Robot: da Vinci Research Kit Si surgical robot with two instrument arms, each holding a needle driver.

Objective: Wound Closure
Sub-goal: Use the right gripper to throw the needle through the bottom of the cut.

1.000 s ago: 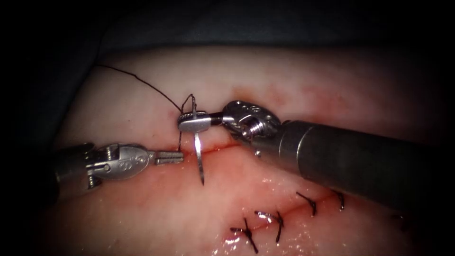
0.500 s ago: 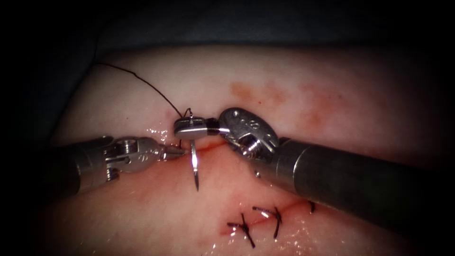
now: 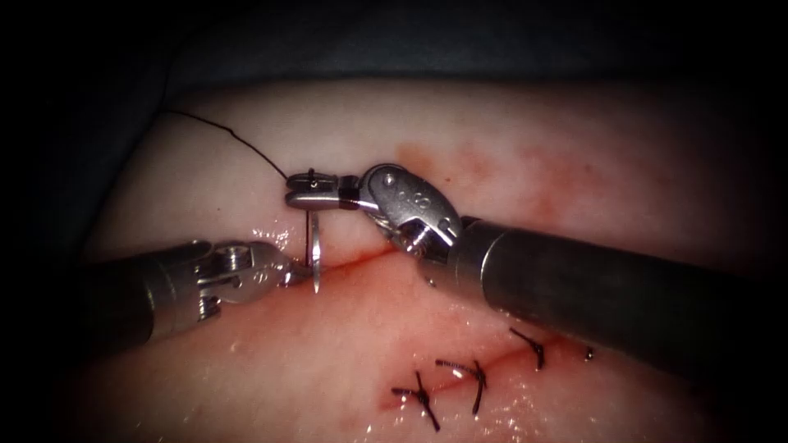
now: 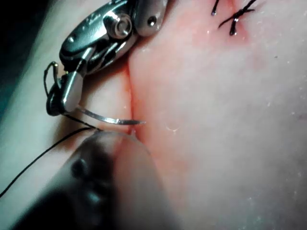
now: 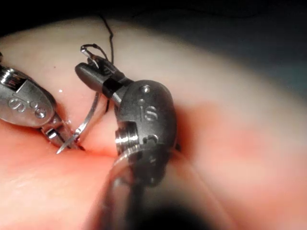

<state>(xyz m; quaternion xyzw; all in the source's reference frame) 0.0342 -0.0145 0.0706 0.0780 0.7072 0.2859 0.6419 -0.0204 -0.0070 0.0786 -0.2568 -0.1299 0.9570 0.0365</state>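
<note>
Four stitches (image 3: 472, 381) already close the cut (image 3: 361, 261) toward the tissue's (image 3: 574, 164) lower edge; the stretch above them lies open. The right tool (image 3: 300, 195) has its jaws pinched on the needle (image 3: 314, 254) near its thread end, the tip at the cut, seemingly not yet buried. The left tool (image 3: 287, 275), jaws apparently pressed together and holding nothing, rests at the cut's left lip. Thread (image 3: 222, 131) trails toward the upper left edge.

The tissue (image 3: 345, 361) (cut open) bears 4 stitches (image 3: 476, 381).
</note>
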